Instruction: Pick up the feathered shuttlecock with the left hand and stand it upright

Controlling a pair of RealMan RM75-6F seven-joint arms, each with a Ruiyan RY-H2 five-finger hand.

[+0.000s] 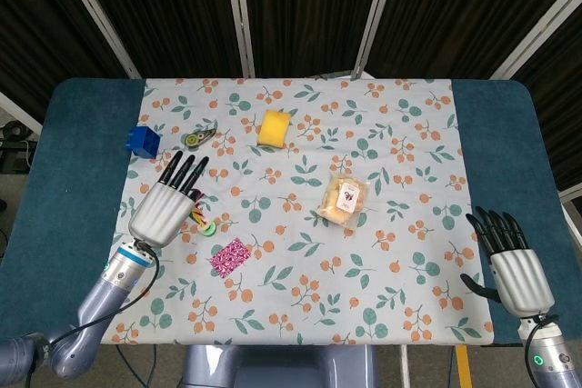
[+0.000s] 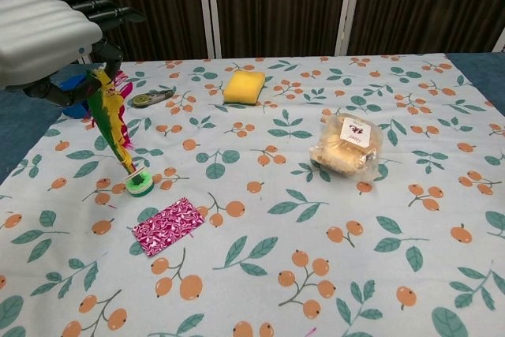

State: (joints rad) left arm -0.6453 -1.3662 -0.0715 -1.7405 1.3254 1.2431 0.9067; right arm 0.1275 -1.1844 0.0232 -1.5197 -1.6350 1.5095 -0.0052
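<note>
The feathered shuttlecock [image 2: 117, 130] has green, yellow and pink feathers and a green and white base [image 2: 140, 185]. My left hand [image 2: 49, 35] grips the feather tops, and the shuttlecock hangs tilted, base low over the cloth near its left side. In the head view the left hand [image 1: 169, 207] covers some of the feathers, and the rest show beside it with the base [image 1: 202, 223]. I cannot tell whether the base touches the cloth. My right hand [image 1: 512, 267] rests at the table's front right corner, fingers apart and holding nothing.
A pink patterned packet [image 2: 168, 225] lies just in front of the shuttlecock base. Behind the hand are a blue block [image 1: 141, 140] and a small green and black item [image 1: 198, 138]. A yellow sponge [image 1: 273, 127] and a bagged snack [image 1: 346, 199] sit mid-table.
</note>
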